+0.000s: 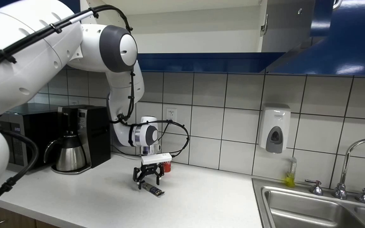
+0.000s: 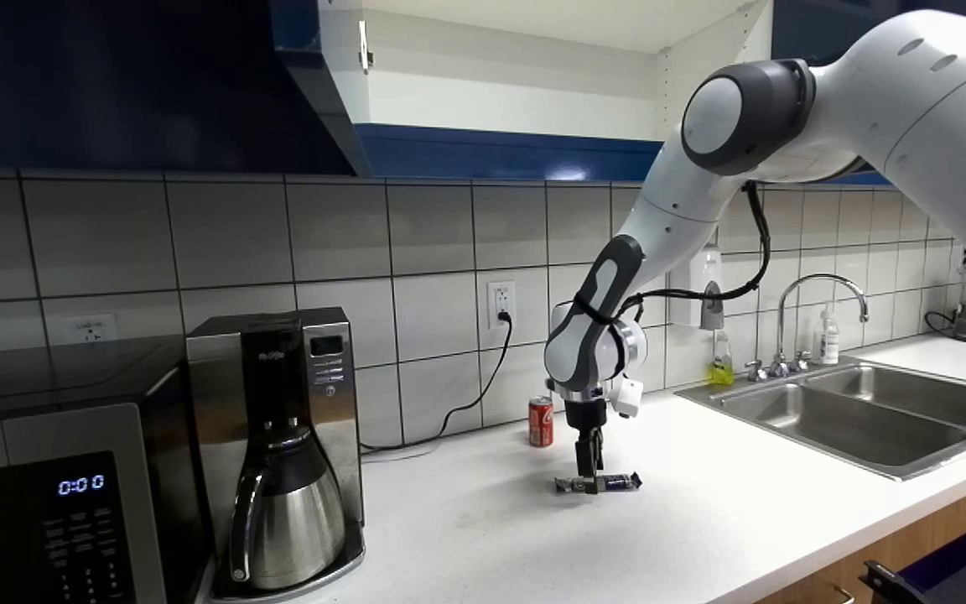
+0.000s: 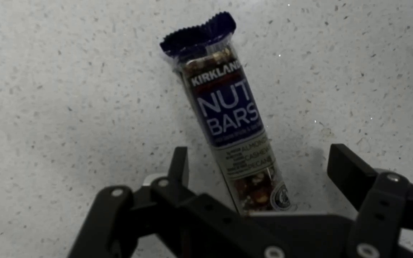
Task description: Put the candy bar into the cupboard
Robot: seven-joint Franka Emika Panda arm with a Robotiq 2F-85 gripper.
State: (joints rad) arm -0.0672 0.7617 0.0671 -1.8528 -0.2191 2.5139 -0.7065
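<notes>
The black fingers are standing wide apart and pointing down, with the candy bar lying on the surface in the gap between them. In the wrist view, bare surface is showing between the bar and each finger. The bar is lying flat and slanting through the gap, its dark blue crimped end reaching past the fingers. I cannot tell whether the fingertips are touching the surface. Near the fingers, toward the tiled wall, a red can is standing upright. The cupboard is hanging well above the fingers, its white interior showing. In both exterior views, a coffee maker is standing left of the fingers and a microwave is sitting farther left, while a sink is lying to their right, with a soap dispenser hanging higher up on that side.
</notes>
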